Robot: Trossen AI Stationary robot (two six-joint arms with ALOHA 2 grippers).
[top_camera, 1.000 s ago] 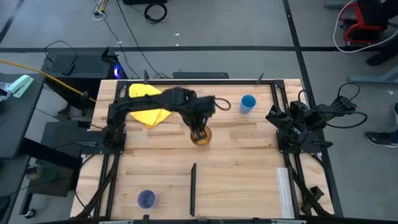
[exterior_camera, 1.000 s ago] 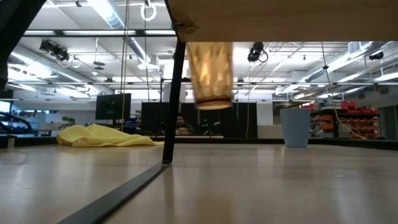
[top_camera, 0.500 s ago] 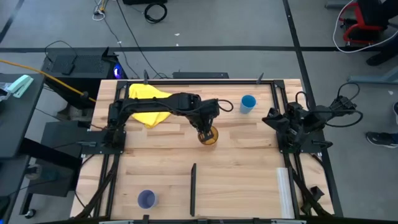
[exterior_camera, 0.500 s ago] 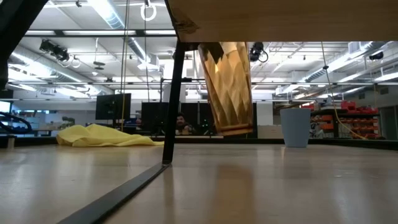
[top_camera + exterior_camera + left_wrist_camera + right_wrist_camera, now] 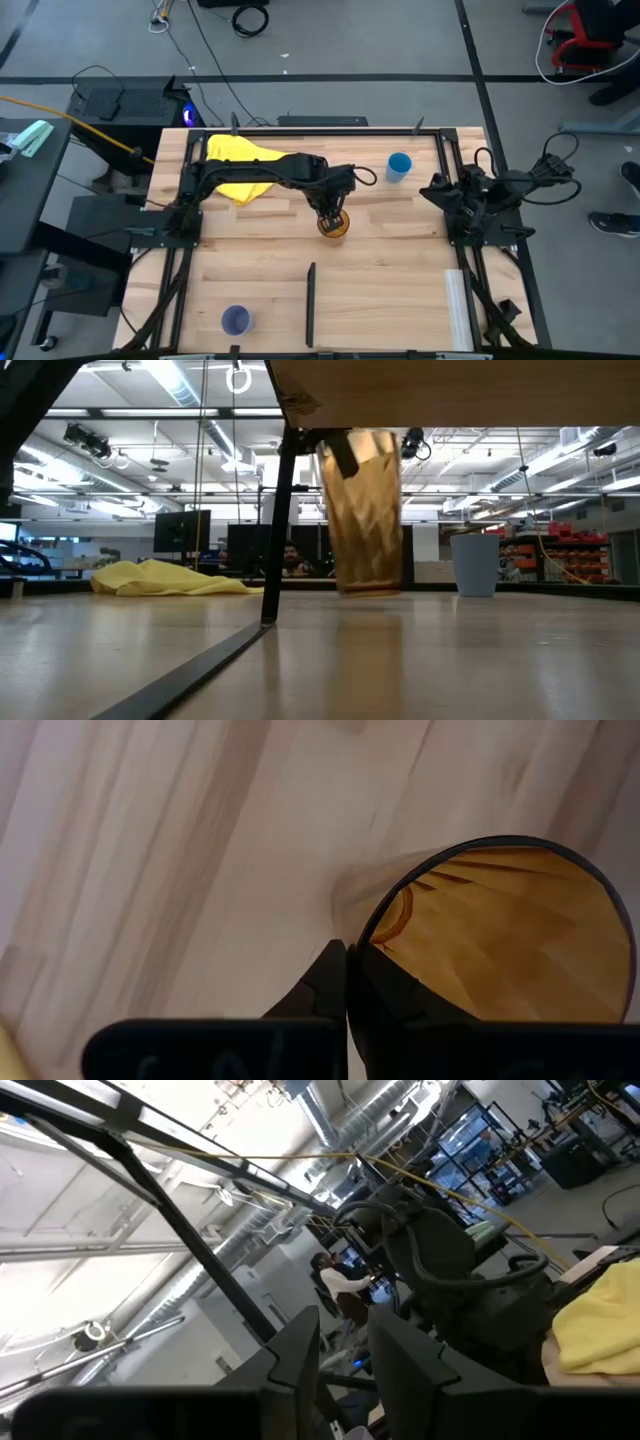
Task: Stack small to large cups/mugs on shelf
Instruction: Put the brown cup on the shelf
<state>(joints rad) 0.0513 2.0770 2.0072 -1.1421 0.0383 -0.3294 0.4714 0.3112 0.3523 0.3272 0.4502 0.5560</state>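
The left pincer (image 5: 331, 212) is clenched on the rim of the amber tumbler (image 5: 334, 225), near the middle of the tabletop (image 5: 390, 270). In the left wrist view its two dark fingers (image 5: 352, 982) are pressed together with the thin wall of the tumbler (image 5: 500, 930) between them, one finger outside the cup and one inside.

The tumbler is tall, translucent and amber-brown, with a faceted pattern on its wall and a dark round rim. Its mouth is open upward. In the low view the tumbler (image 5: 362, 510) is held slightly tilted with its base a little above the tabletop. It hangs directly below the pincer, which grips it at one side of the rim.

The small blue cup (image 5: 399, 166) stands upright behind the tumbler and to the right, well apart from it. The lavender cup (image 5: 235, 320) stands near the front edge on the left side, far from the pincer. A yellow cloth (image 5: 240, 168) lies at the back left, under the left arm.

The right pincer (image 5: 440, 189) waits at the right edge of the tabletop, folded back; its fingers (image 5: 300, 1345) are a little apart and hold nothing.
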